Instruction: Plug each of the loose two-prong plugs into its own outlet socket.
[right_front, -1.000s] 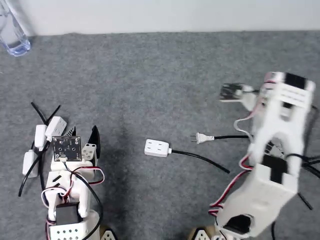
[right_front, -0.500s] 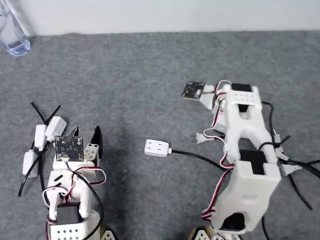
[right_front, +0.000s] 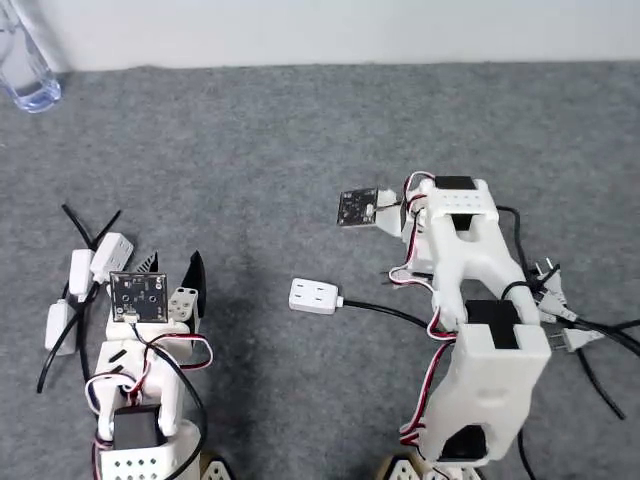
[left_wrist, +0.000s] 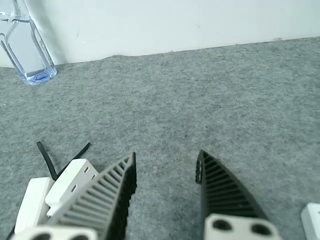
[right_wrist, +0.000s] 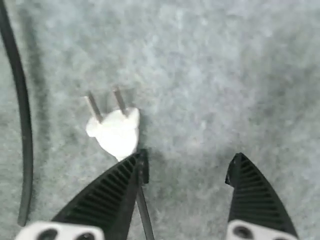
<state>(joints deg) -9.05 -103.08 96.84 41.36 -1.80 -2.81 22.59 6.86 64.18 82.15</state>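
A grey mat (right_front: 250, 150) covers the table, with a white wall (right_front: 300, 30) behind it and a clear bottle (right_front: 25, 70) in the far left corner.

The left gripper (left_wrist: 166, 157) is held raised at the near left of the mat. Its fingers are apart with nothing between them. Just beside it, on its outer side, lies a cluster of white left sockets (right_front: 85, 270) with short black cords. The left wrist view shows two of them next to one finger.

A single middle socket (right_front: 313, 295) lies flat between the two arms, its slots facing up. Its black cord (right_front: 400, 315) trails off under the right arm (right_front: 470, 300).

The right arm stretches over the mat to the right of that socket. The right gripper (right_wrist: 191, 155) hangs close above the mat, fingers wide apart and holding nothing. A white plug (right_wrist: 116, 131) lies flat just ahead of one fingertip, outside the gap, with its two prongs pointing away from the gripper. Its cord runs back under that finger.

Two spare plugs (right_front: 550, 275) lie among black cords on the right arm's outer side.
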